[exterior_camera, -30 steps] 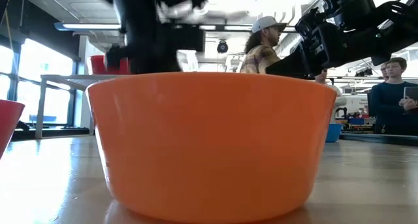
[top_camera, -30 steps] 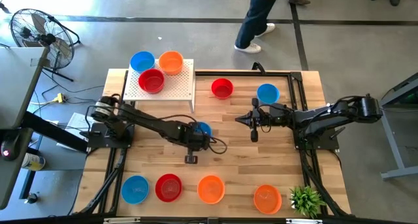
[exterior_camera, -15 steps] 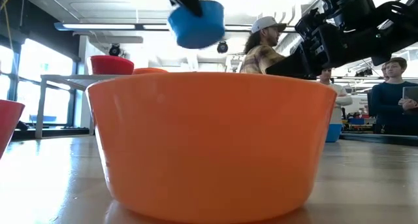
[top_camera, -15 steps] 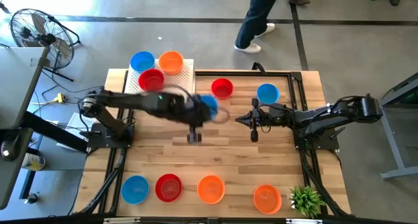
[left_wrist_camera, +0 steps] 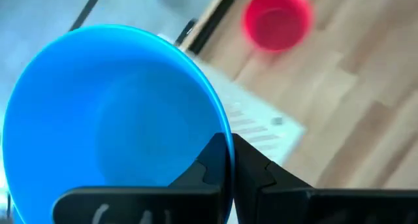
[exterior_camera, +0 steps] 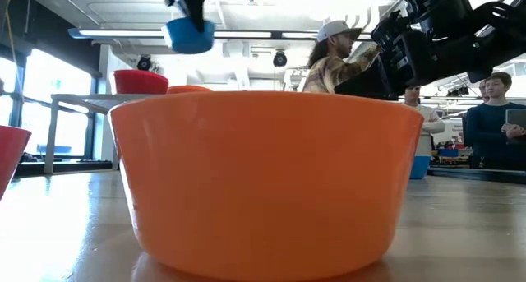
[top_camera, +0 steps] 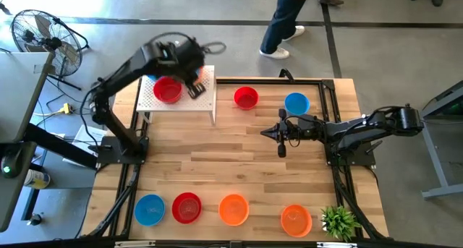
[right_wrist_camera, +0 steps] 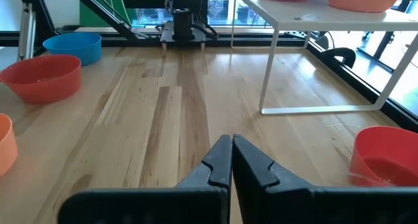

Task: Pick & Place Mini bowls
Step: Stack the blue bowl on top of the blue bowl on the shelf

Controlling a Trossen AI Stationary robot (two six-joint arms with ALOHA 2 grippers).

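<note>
My left gripper point(left_wrist_camera: 230, 166) is raised high over the white perforated stand point(top_camera: 206, 96) at the far left, shut on a blue mini bowl point(left_wrist_camera: 111, 113), which also shows in the low view point(exterior_camera: 189, 34). In the high view my left arm point(top_camera: 177, 54) hides that bowl. A red mini bowl point(top_camera: 168, 90) sits on the stand. My right gripper point(top_camera: 269, 132) hovers shut and holding nothing over the table's middle right point(right_wrist_camera: 231, 155). My left gripper pinches the blue bowl's rim point(left_wrist_camera: 225, 136), one finger inside the bowl and one outside its wall. The fingers come slanting down from above. The bowl hangs below them point(exterior_camera: 189, 34), roughly upright and lifted clear of the stand and table.
On the table's far part stand a red bowl point(top_camera: 246, 97) and a blue bowl point(top_camera: 296, 103). Along the near edge stand a blue point(top_camera: 150, 209), a red point(top_camera: 187, 207) and two orange bowls point(top_camera: 233, 209) point(top_camera: 296, 219), then a small plant point(top_camera: 338, 220). People stand beyond the table.
My left gripper has lifted the blue bowl clear of the table's middle. It has swung up and toward the far left, and now stands over the white stand. The bowl has stayed in its hold throughout.
</note>
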